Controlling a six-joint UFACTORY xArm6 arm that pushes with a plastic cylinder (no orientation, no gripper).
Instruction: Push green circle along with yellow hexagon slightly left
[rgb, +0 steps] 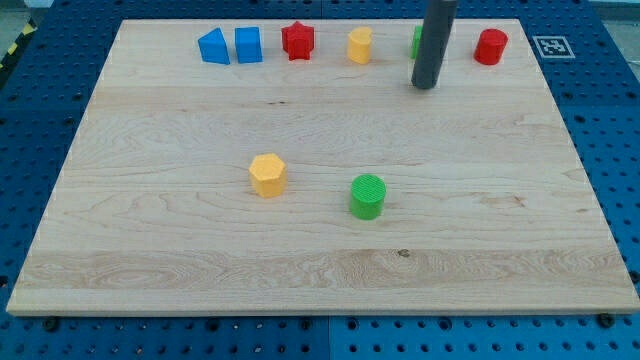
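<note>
While bare wood lay left of the ribbed green circle (368, 195), the yellow hexagon (268, 174) sat there; the gripperless tip (426, 86) stood far above it.

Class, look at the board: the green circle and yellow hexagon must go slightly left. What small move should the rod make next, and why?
Probably bring my tip down the view to the right of the green circle. It now sits near the top row, far from both. The yellow hexagon lies left of the circle, so a leftward push could carry both.

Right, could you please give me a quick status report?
My tip near view's top, far from both targets. Green circle right of yellow hexagon, apart, mid-board. Nothing between them.
</note>
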